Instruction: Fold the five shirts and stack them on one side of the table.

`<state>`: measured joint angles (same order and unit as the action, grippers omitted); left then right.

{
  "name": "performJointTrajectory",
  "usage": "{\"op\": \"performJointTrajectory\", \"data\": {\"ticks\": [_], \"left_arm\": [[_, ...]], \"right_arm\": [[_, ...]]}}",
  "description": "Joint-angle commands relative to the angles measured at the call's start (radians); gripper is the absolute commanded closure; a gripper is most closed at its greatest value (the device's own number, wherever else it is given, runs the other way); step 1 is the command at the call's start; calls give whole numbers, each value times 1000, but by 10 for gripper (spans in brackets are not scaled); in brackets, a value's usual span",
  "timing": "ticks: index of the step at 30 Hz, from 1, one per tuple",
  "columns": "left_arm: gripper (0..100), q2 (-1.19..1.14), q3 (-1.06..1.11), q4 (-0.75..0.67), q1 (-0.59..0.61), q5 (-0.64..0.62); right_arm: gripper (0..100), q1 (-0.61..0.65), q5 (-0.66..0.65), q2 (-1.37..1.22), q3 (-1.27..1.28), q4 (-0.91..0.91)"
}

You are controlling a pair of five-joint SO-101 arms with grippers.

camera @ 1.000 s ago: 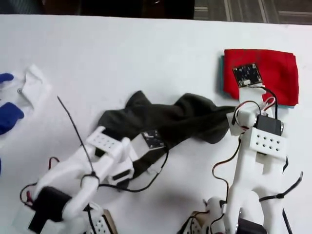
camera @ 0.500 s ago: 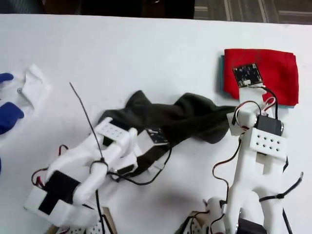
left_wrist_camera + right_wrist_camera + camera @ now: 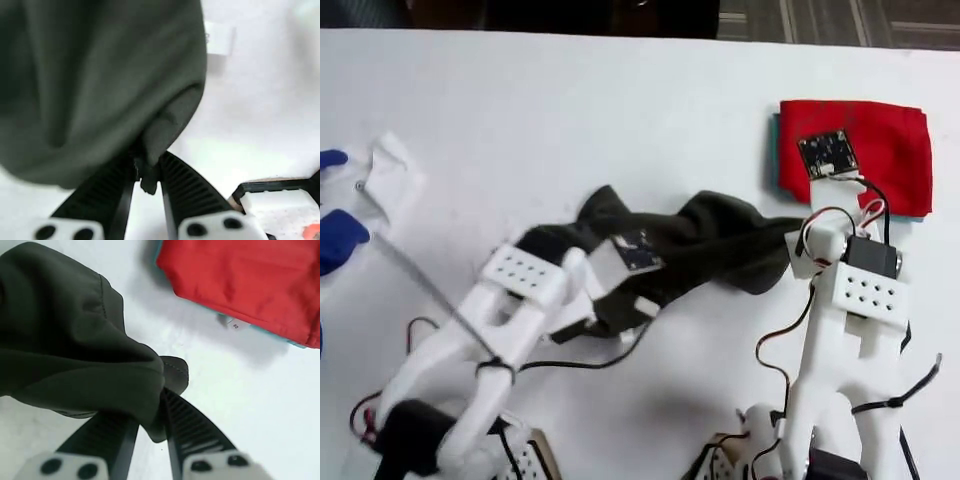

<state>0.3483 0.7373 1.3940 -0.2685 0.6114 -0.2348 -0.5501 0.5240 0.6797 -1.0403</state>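
Note:
A dark green shirt lies crumpled across the middle of the table, stretched between my two arms. My left gripper is shut on a fold of the dark shirt's edge; from above that gripper sits at the cloth's left end. At the shirt's right end my right gripper is shut on a bunched corner of the shirt, and in the high view it is just below the stack. A folded red shirt rests on a teal one at the far right, the red shirt also close ahead.
A white garment and a blue one lie at the table's left edge. The white tabletop stretches bare toward the far edge. Cables hang around both arm bases near the front edge.
My left arm has swung up and leftward, lifting the left end of the dark shirt with it. The right arm and the red stack have stayed in place.

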Motion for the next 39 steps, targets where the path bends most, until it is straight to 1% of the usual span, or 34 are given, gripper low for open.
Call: {"op": "performJointTrajectory", "data": {"ticks": [1,4,8,10,12,16,21,24,27,29,30,32,34,36,37,39], "left_arm": [[974,107,-33,41,110,0],[974,147,-33,55,259,18],[974,160,-33,77,448,121],[974,155,-28,74,511,138],[974,155,-27,74,540,138],[974,155,-24,74,540,138],[974,155,-27,68,540,138],[974,155,-30,66,539,138],[974,155,-30,66,539,138],[974,155,-27,66,539,138],[974,155,-25,66,539,137],[974,155,-25,66,539,135],[974,155,-25,66,539,133],[974,155,-25,66,539,133],[974,155,-25,66,539,133],[974,155,-25,66,539,133]], "right_arm": [[980,45,0,35,-12,-71],[980,88,-3,33,-11,-165],[980,133,-11,38,-6,-205],[980,162,-34,36,11,-211],[980,189,-68,38,37,-216],[980,216,-135,38,71,-262],[980,217,-252,59,48,-406],[980,216,-344,134,48,-489],[978,211,-390,228,48,-499],[975,211,-381,288,46,-495],[963,208,-345,317,40,-495],[891,202,-233,377,26,-498],[788,205,-150,440,21,-495],[709,216,-129,499,20,-487],[693,231,-127,529,20,-481],[699,255,-127,567,20,-476]]}}
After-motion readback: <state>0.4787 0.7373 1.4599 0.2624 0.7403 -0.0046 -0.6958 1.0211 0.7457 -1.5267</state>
